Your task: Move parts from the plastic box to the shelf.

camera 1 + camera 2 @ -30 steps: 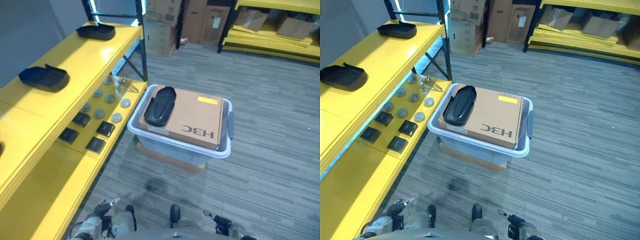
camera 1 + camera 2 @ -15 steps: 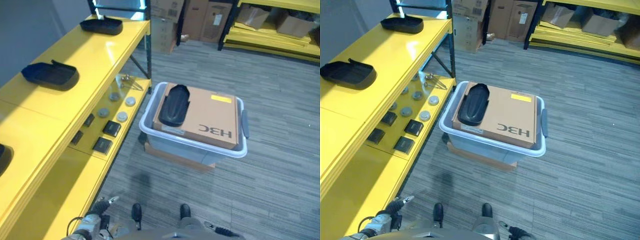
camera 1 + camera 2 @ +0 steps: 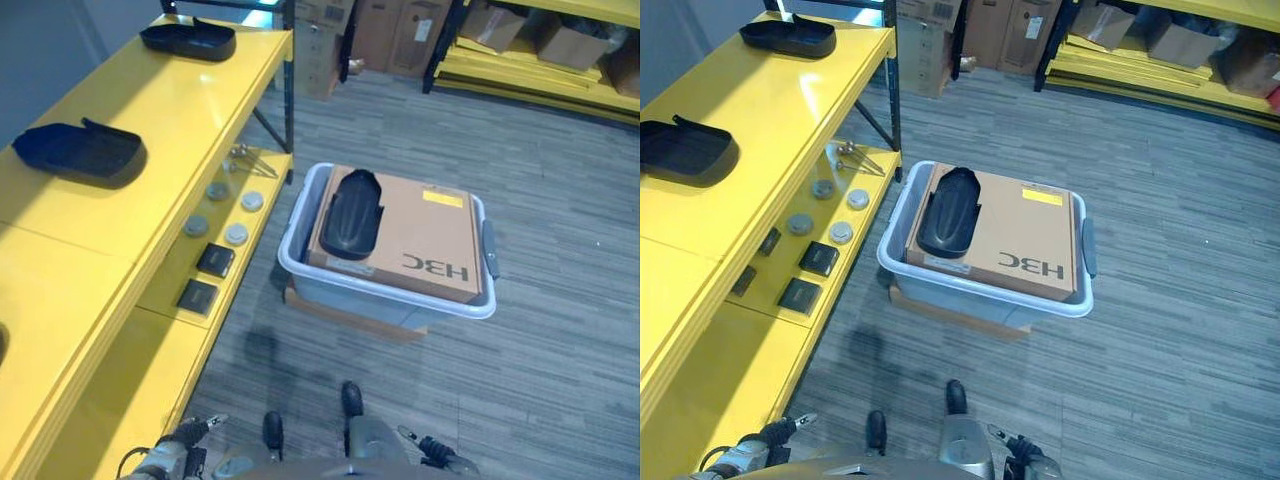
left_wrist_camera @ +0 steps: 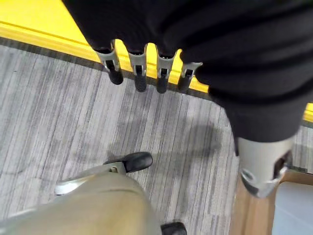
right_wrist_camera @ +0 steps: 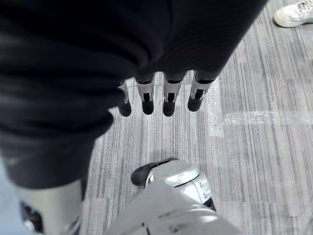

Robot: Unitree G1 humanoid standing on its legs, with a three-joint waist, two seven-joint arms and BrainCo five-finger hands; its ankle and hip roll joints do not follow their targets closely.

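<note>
A grey plastic box [image 3: 386, 293] stands on the carpet beside the yellow shelf [image 3: 170, 120]. A brown carton [image 3: 425, 235] fills it, and a black moulded part [image 3: 351, 213] lies on the carton's left end. Three similar black parts [image 3: 75, 152] [image 3: 188, 40] rest on the shelf's top board. My left hand [image 4: 140, 73] hangs low by the shelf's foot, fingers straight and holding nothing; it also appears in the left eye view [image 3: 185, 438]. My right hand [image 5: 168, 98] hangs over the carpet, fingers straight and holding nothing.
The lower shelf board carries grey discs [image 3: 237, 233] and flat black squares [image 3: 215, 260]. Cardboard boxes [image 3: 385, 35] and another yellow rack [image 3: 530, 70] stand at the back. A person's white shoe [image 5: 296, 13] is on the carpet near my right side.
The whole picture has shifted, so the camera moved. The box, the carton and the parts keep their places. Both hands stay low at the bottom edge.
</note>
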